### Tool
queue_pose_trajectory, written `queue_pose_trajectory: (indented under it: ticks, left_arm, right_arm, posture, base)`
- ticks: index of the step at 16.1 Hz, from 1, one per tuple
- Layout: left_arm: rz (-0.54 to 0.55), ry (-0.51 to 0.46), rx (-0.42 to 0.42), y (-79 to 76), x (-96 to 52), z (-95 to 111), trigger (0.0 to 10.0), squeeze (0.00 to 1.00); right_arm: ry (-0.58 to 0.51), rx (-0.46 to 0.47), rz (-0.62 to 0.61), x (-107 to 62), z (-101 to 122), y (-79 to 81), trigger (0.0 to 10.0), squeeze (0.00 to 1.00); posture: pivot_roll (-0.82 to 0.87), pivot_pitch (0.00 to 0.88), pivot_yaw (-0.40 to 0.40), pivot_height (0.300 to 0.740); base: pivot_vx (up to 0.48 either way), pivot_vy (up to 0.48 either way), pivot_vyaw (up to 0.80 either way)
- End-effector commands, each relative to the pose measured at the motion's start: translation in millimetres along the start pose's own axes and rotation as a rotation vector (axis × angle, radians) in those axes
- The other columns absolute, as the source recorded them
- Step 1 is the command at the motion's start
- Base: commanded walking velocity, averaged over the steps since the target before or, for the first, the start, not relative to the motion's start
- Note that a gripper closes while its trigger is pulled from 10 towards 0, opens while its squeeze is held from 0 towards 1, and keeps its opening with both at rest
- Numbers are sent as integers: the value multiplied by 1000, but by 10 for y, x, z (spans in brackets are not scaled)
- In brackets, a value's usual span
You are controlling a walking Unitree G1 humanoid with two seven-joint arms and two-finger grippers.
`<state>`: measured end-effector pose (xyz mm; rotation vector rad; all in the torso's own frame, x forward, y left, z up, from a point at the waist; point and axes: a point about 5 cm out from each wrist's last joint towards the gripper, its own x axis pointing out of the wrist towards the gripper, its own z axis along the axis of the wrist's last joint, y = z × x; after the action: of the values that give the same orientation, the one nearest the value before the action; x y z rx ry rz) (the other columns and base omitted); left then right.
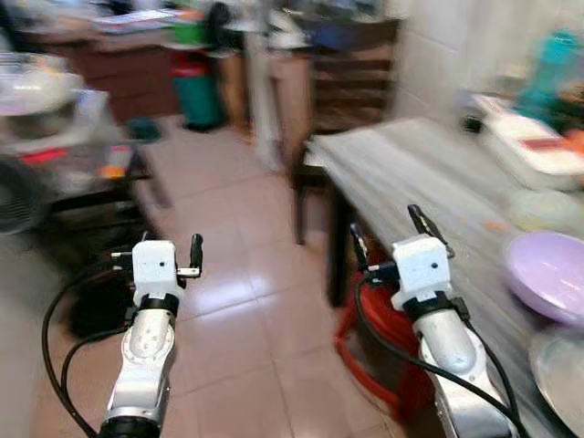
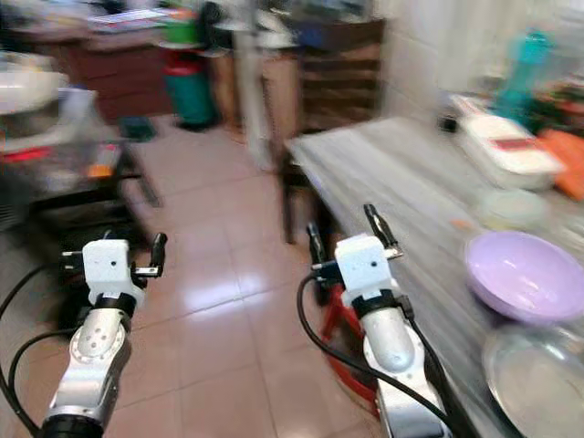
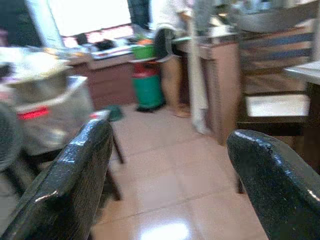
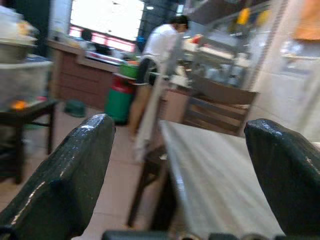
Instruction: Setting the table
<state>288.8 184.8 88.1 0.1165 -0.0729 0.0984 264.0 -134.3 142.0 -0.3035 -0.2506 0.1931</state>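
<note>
both grippers hang empty, fingers spread, the right gripper (image 2: 345,230) at the worktop (image 2: 392,173) edge near the purple bowl (image 2: 522,274), the left gripper (image 1: 155,253) well off it.

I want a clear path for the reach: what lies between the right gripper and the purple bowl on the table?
Only bare grey tabletop lies between the open right gripper and the round purple plastic bowl, as the right eye view shows.

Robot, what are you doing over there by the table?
The robot stands beside a grey table with both arms raised and nothing in either one. The left gripper is open over the tiled floor, and the right gripper is open at the table's edge. A purple bowl and a metal plate sit on the table, untouched. A person stands at a far counter.
</note>
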Motion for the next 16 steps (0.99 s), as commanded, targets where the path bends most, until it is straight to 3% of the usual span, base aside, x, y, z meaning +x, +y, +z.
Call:
queue_pose_trajectory:
  ticks: [1,4,6,10,13,14,16]
  left_arm:
    - [2,-2,13,-16,3,3,10000,0]
    - [-1,28,24,9,-4,-59,10000,0]
    - [-16,102,28,4,-31,-217,10000,0]
    - [-40,257,15,26,-76,-526,10000,0]
    - [-105,377,-23,16,-182,-764,10000,0]
    - [-131,433,-73,-5,-242,-861,10000,0]
    - [-156,478,-67,-29,-321,-965,10000,0]
  right_arm:
    - [18,6,-2,-9,-45,-24,10000,0]
    - [34,29,-16,-12,-87,-21,10000,0]
    - [49,45,-22,-21,-128,-5,10000,0]
    - [130,169,-91,-18,-357,-17,10000,0]
    - [242,175,-130,-66,-639,4,10000,0]
    - [302,183,-158,-105,-776,4,10000,0]
    - [345,208,-186,-153,-897,-3,10000,0]
  posture:
    - [-103,0,73,740]
    - [-96,0,77,740]
    - [-99,0,77,740]
    - [-96,0,73,740]
    - [-89,0,70,740]
    - [-81,0,70,740]
    - [-76,0,72,740]
  base:
    - [0,0,800]
    - [0,0,800]
    - [0,0,800]
    - [0,0,716]
    - [0,0,0]
    - [0,0,0]
    - [0,0,0]
